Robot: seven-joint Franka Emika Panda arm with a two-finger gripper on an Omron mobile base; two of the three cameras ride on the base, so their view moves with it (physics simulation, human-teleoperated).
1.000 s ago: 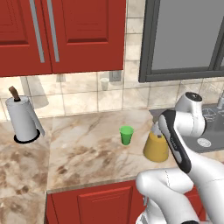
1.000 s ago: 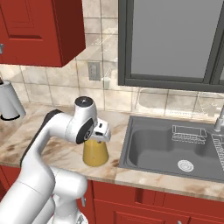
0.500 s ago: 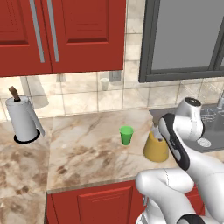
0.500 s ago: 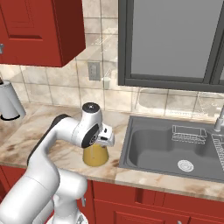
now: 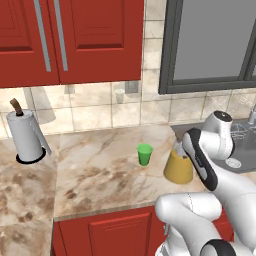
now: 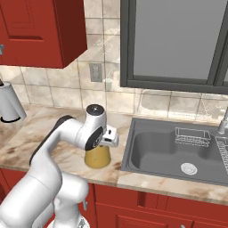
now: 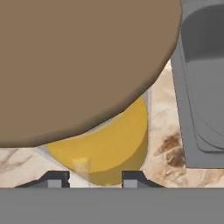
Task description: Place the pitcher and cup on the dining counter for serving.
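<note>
Standing upright on the surface, the pitcher points its lid straight up. Fingers sit either side of its handle; whether they clamp is unclear. The cup stands upright nearby.

The pitcher stands on the counter near its front edge, just left of the sink. The cup stands on the same counter, left of the pitcher and a little farther back, apart from it. The paper-towel roll stands far to the left, near the back wall, well apart from both. A small pale cup shows against the wall tiles behind the counter, under the upper cabinets. The window lies above the sink. A rack sits in the sink's far part, with the faucet at its right. The gripper is right over the pitcher, one fingertip on each side of its handle.
</note>
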